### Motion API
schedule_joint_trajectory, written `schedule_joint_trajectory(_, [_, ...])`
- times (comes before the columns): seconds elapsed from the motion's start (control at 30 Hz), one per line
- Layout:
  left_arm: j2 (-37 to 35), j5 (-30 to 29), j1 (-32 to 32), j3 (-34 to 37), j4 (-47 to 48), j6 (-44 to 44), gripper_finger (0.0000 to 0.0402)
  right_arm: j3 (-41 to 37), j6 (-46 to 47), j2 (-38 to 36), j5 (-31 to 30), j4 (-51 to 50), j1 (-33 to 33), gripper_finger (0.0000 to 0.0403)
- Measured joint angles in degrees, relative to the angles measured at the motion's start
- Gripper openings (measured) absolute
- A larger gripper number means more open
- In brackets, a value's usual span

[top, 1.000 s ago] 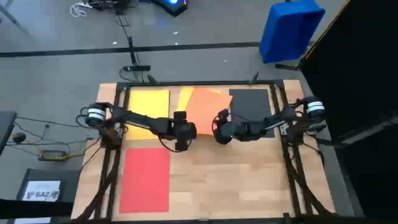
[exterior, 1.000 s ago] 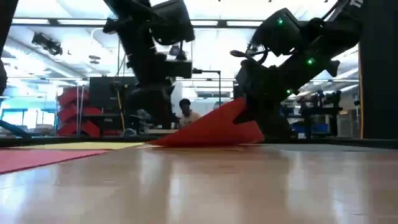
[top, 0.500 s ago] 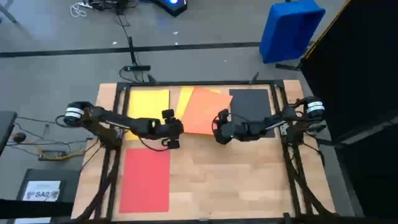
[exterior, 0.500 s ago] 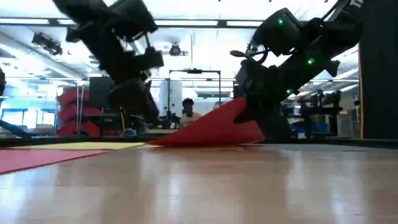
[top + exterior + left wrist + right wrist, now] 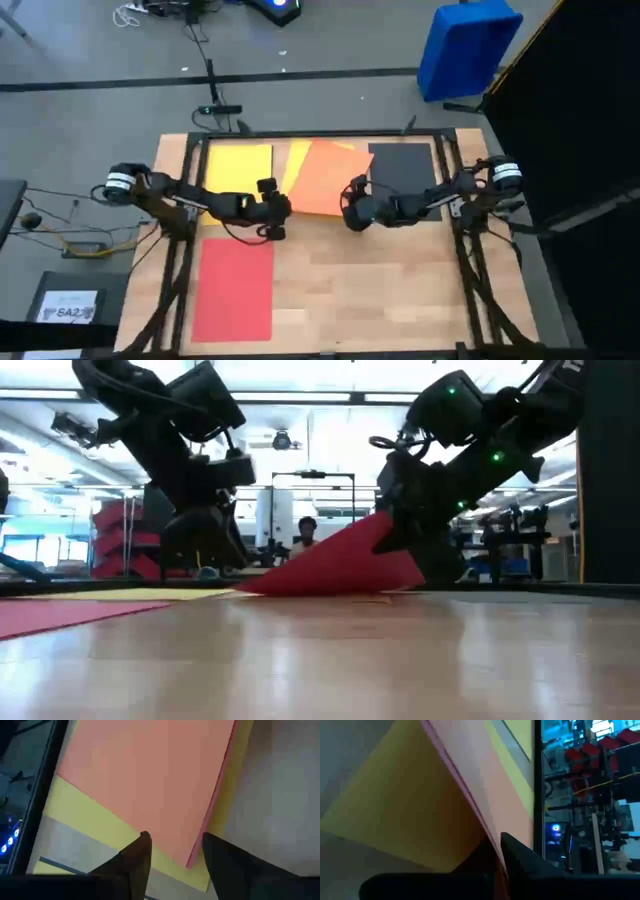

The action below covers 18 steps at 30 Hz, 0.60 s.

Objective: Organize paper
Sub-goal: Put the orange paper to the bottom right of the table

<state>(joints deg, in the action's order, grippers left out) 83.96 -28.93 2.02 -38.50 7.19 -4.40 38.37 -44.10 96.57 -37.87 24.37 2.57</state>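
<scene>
An orange sheet (image 5: 325, 178) lies askew at the table's far middle, on top of a yellow sheet (image 5: 295, 160). My right gripper (image 5: 350, 212) is shut on the orange sheet's near right corner. My left gripper (image 5: 273, 214) is open, low over the table; in the left wrist view its fingers (image 5: 142, 855) stand either side of the orange sheet's near left corner (image 5: 192, 862), apart from it. Lying flat are another yellow sheet (image 5: 238, 166) at the far left, a dark grey sheet (image 5: 402, 165) at the far right and a red sheet (image 5: 235, 290) at the near left. My right gripper pinches the orange sheet's edge (image 5: 487, 837) at its near right corner between its two fingers, coming from the table's right and slanting down. That corner (image 5: 375, 530) is lifted off the table. The sheet slopes down to its left part (image 5: 270, 585), which rests on the yellow sheet.
Bare wood (image 5: 380, 290) fills the table's near right half. A black frame rail (image 5: 320, 136) runs along the far edge. Off the table stand a blue bin (image 5: 465, 45) and a dark box with a white label (image 5: 65, 308). A person (image 5: 303, 535) sits in the room behind.
My left gripper has drawn back toward the table's left edge, away from the orange sheet's middle to its near left corner, and has tipped up a little, staying open. My right gripper keeps the orange sheet's corner raised.
</scene>
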Motion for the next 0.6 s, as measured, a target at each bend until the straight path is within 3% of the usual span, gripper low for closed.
schedule_joint_trajectory(0.6, [0.02, -0.48, 0.0, 0.0, -0.11, 0.13, 0.0158, 0.0, 0.0, 0.0, -0.52, 2.89, 0.67, 0.0])
